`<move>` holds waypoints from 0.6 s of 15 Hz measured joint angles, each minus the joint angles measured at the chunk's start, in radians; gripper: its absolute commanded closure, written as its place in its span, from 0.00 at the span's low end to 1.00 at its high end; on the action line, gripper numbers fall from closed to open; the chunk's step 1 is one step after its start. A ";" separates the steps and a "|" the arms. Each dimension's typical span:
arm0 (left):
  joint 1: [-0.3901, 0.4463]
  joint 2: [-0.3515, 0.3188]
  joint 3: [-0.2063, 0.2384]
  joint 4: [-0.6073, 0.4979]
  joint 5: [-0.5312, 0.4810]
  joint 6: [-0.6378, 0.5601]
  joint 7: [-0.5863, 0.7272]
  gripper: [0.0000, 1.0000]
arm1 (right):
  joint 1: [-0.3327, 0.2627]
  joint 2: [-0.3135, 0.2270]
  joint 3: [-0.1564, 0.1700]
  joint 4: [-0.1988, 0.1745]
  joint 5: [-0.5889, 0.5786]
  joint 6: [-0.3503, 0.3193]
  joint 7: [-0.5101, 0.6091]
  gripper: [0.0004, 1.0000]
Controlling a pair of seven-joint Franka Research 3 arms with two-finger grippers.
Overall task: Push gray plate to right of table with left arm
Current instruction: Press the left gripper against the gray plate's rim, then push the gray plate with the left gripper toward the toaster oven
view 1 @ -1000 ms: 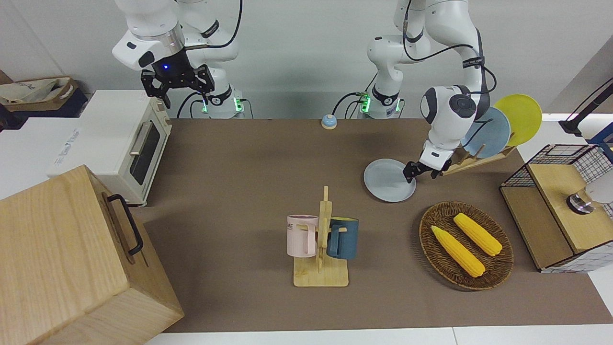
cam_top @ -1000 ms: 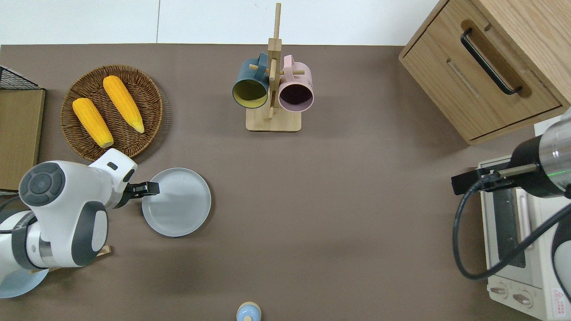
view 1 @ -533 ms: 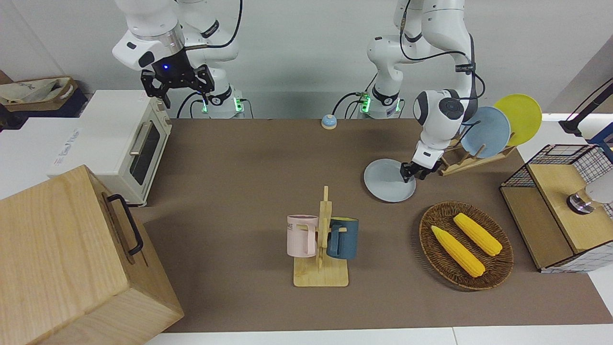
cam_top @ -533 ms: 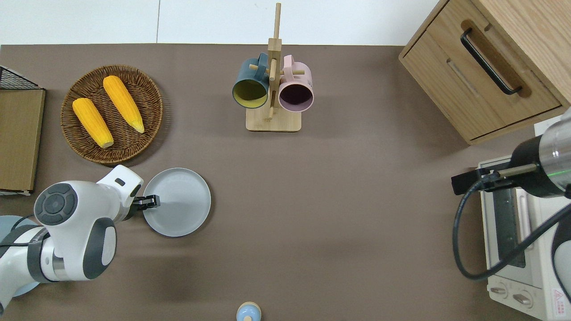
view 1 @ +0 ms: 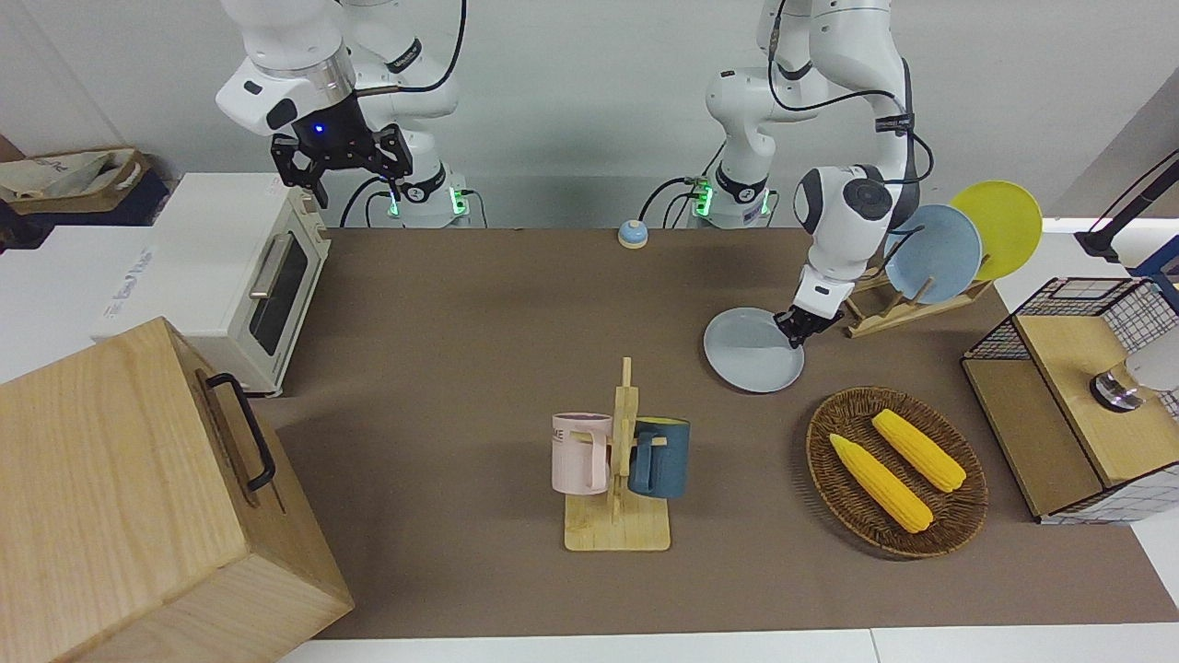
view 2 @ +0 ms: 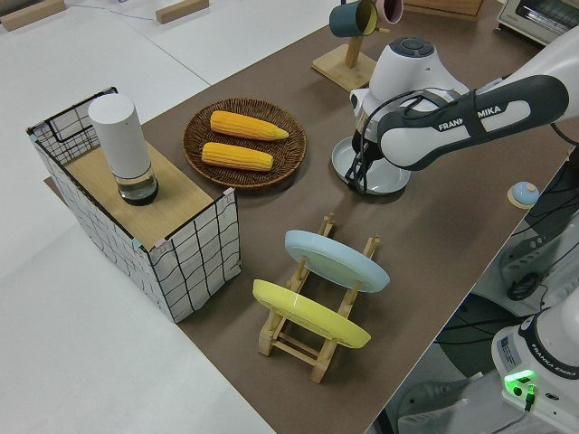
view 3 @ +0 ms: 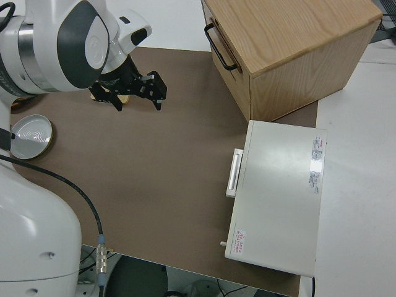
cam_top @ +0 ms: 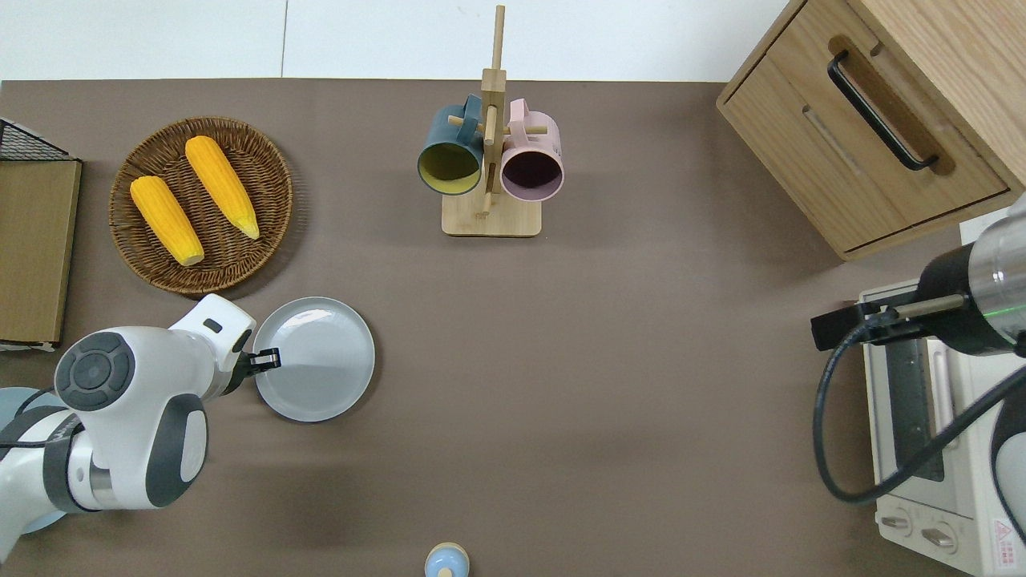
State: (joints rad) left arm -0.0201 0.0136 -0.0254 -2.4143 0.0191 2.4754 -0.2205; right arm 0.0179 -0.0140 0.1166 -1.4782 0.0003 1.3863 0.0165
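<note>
The gray plate [view 1: 748, 359] [cam_top: 321, 369] [view 2: 391, 180] lies flat on the brown table [view 1: 461, 304] [cam_top: 601, 361], toward the left arm's end, nearer to the robots than the corn basket. My left gripper [view 1: 799, 333] [cam_top: 269, 359] [view 2: 360, 183] is down at the plate's rim on the side toward the left arm's end, touching it, with its fingers shut and the rim between them. The plate also shows small in the right side view [view 3: 31, 136]. My right gripper [view 1: 339, 166] [view 3: 137, 93] is parked and open.
A wicker basket [cam_top: 264, 160] with two corn cobs sits beside the plate, farther from the robots. A mug rack [cam_top: 489, 216] stands mid-table. A rack with a blue plate [view 1: 939, 253] and a yellow plate [view 1: 999, 226], a wire box [view 1: 1059, 368], a wooden cabinet [cam_top: 866, 120] and a toaster oven [view 1: 249, 276] line the ends.
The left gripper drew in along the plate's rim and its fingers came together. The plate shifted slightly away from the robots. The right arm stayed still.
</note>
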 measured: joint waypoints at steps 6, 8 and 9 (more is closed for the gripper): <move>0.000 0.000 -0.010 0.000 0.000 0.000 -0.037 1.00 | 0.000 0.000 0.000 0.000 0.000 0.000 0.000 0.02; -0.006 0.000 -0.032 0.001 0.000 0.001 -0.092 1.00 | 0.000 0.000 0.000 0.000 0.000 0.000 0.000 0.02; -0.016 0.001 -0.041 0.003 0.000 0.002 -0.124 1.00 | 0.000 0.000 0.000 0.000 0.000 0.000 0.000 0.02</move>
State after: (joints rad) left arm -0.0357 0.0150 -0.0666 -2.4117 0.0191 2.4771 -0.3448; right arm 0.0179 -0.0140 0.1166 -1.4782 0.0003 1.3863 0.0165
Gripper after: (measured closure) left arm 0.956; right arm 0.013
